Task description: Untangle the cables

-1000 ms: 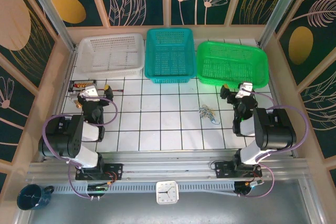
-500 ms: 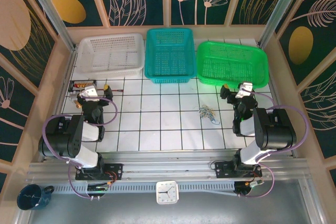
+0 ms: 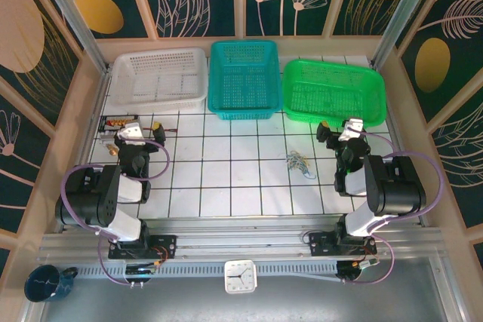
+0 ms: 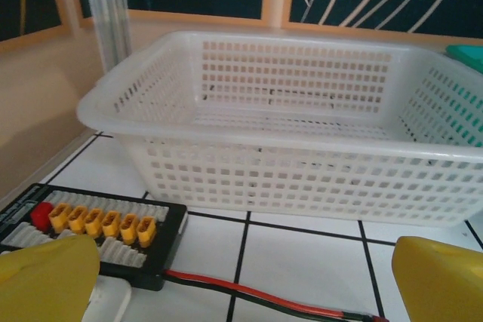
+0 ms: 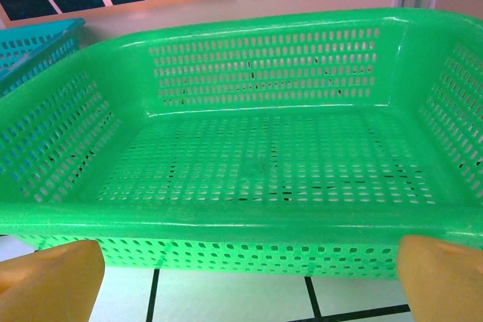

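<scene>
Left end effector nudged right — cables knotted, whitish-blue.

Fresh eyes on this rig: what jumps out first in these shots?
Three items lined up along the far side: a white basket, a teal basket and a green basket. Next, the small knot of cables, lying alone on the tiled table, nearer the right arm. The left claw and right claw stand open, facing the white and green baskets, away from the knot.
</scene>
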### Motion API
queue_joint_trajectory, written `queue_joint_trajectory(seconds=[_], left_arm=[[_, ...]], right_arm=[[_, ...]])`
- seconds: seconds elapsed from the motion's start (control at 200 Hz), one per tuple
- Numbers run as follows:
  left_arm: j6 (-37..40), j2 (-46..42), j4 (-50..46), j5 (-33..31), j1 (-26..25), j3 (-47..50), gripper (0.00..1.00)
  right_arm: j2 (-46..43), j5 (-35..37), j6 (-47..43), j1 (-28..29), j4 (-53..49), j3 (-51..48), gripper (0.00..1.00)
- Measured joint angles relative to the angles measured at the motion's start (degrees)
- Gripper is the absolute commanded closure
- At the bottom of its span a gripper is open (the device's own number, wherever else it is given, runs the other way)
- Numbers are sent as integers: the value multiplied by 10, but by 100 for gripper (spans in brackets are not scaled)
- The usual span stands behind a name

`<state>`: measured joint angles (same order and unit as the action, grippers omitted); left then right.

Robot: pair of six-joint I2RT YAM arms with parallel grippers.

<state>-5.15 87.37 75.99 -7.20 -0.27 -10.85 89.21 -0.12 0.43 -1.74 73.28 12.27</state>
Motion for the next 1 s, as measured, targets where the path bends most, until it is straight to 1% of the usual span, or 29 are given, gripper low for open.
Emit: queue_joint_trajectory(seconds=[0.34,0.435,0.505,0.581,0.691,0.811,0.876,0.966,1.001], left_arm=[[-5,0,-9,-24,0,-10,1],[-5,-12,-22,-30,0,-9,1],[-8,-37,-32,-39,0,-7,1],[-14,-77,-43,-52,0,0,1],[-28,-139,-76,-70,0,4,1],[-58,-211,-134,-89,0,4,1],[-77,-254,-178,-94,0,0,1],[-106,-304,-243,-89,0,-17,1],[-116,-317,-264,-85,0,-24,1]], right_arm=[[0,-11,2,-4,0,0,1],[-3,-13,5,-8,-3,0,1],[-27,-12,6,-8,-22,0,1],[-77,-10,11,-8,-55,0,1],[-147,-5,22,-8,-124,21,1],[-194,15,57,-8,-247,83,1],[-211,31,96,-9,-321,123,1],[-228,59,182,-16,-447,185,1],[-231,63,203,-19,-484,204,1]])
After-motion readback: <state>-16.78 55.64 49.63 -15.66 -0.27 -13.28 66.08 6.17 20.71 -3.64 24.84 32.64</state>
